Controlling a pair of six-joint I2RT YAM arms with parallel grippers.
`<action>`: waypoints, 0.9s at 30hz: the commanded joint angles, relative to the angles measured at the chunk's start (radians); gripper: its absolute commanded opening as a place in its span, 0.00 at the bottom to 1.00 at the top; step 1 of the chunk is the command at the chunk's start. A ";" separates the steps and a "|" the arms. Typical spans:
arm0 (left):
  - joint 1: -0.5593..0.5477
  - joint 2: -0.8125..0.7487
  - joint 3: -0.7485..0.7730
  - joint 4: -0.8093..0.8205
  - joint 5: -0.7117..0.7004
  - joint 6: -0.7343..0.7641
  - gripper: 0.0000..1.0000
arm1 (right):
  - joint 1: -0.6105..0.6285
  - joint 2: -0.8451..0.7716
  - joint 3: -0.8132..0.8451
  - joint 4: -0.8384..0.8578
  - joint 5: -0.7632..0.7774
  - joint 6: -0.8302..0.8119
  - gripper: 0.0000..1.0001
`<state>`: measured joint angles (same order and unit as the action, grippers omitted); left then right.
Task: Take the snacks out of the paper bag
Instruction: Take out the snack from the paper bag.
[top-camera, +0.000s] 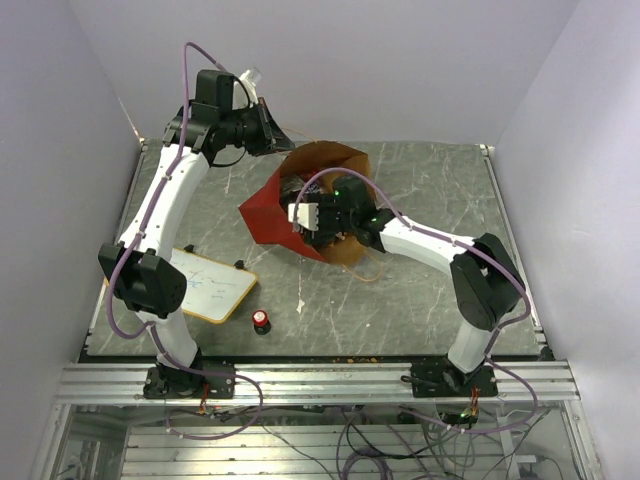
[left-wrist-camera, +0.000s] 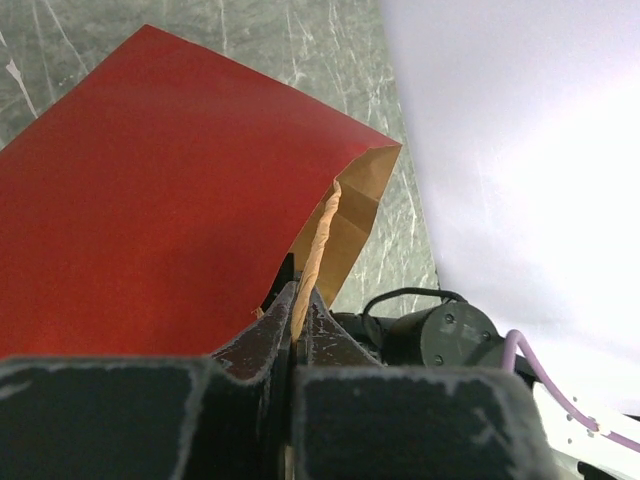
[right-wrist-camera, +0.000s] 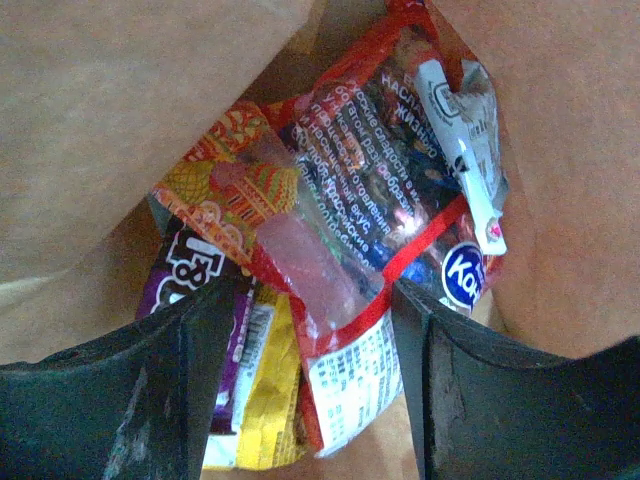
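The red paper bag (top-camera: 268, 212) lies on its side mid-table, its brown mouth facing right and back; its red outside (left-wrist-camera: 150, 180) fills the left wrist view. My left gripper (left-wrist-camera: 298, 300) is shut on the bag's string handle (left-wrist-camera: 318, 250) at the back rim. My right gripper (right-wrist-camera: 315, 300) is open inside the bag's kraft interior (right-wrist-camera: 110, 100). The snacks lie between its fingers: a red-edged flat packet (right-wrist-camera: 390, 190), an orange patterned one (right-wrist-camera: 225, 185), a purple bar (right-wrist-camera: 195, 280) and a yellow one (right-wrist-camera: 265, 400).
A wood-framed whiteboard (top-camera: 208, 284) lies at the front left. A small red-topped black knob (top-camera: 261, 321) stands near the front edge. Walls enclose the table on three sides.
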<state>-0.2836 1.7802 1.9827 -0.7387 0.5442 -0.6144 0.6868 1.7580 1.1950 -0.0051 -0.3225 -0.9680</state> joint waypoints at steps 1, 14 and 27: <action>-0.003 -0.028 0.024 -0.007 0.039 -0.013 0.07 | 0.004 0.050 0.058 0.024 -0.052 -0.046 0.63; -0.002 -0.022 0.039 -0.034 0.030 0.014 0.07 | 0.004 0.104 0.066 0.116 0.030 0.000 0.38; -0.002 -0.032 0.054 -0.060 0.013 0.040 0.07 | -0.003 0.063 0.138 0.163 0.136 0.099 0.00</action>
<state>-0.2832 1.7805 2.0140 -0.7963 0.5457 -0.5838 0.6914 1.8503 1.2671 0.0856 -0.2504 -0.9150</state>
